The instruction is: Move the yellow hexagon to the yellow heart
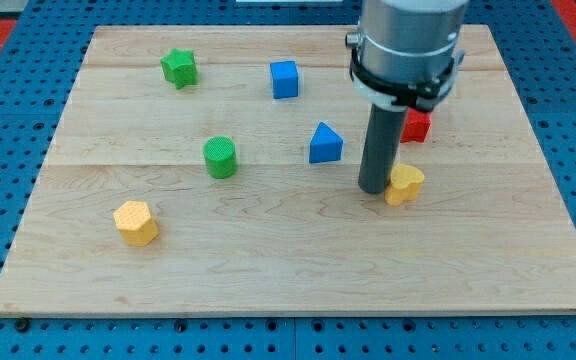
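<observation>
The yellow hexagon (135, 222) lies at the lower left of the wooden board (288, 270). The yellow heart (405, 184) lies right of the board's middle. My tip (373, 189) rests on the board just left of the yellow heart, touching or nearly touching it. The tip is far to the right of the yellow hexagon. The rod and the arm's grey body rise above it toward the view's top.
A green star (179, 67) is at the upper left. A green cylinder (220, 157) is left of centre. A blue cube (284, 79) is at top centre. A blue triangle (325, 144) is left of the rod. A red block (416, 125) is partly hidden behind the rod.
</observation>
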### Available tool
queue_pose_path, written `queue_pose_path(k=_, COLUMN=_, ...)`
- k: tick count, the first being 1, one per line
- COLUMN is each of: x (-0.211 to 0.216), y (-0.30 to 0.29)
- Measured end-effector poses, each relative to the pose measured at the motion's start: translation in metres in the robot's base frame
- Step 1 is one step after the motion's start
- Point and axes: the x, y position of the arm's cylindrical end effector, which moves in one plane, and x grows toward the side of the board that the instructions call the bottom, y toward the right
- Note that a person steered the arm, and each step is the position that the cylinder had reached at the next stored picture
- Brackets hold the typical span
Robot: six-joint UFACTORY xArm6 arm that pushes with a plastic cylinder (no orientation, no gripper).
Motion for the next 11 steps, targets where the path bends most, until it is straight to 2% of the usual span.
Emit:
queue_pose_path(k=1, x=0.028, y=0.015)
queue_pose_path(k=2, x=-0.012, y=0.049)
queue_pose_path(k=3, x=-0.054, y=0.050)
queue_pose_path(k=4, x=0.018, y=-0.015)
queue_pose_path(k=5, x=0.042, y=-0.151)
queue_pose_path(k=6, x=0.082, y=-0.192)
queue_pose_path(k=7, x=0.100, y=-0.224)
queue_pose_path(k=8, x=0.072, y=-0.284)
queue_pose_path(k=9, x=0.056, y=-0.249)
queue_pose_path(k=10, x=0.039, y=-0.180)
queue_pose_path(k=11, x=0.037, y=-0.221)
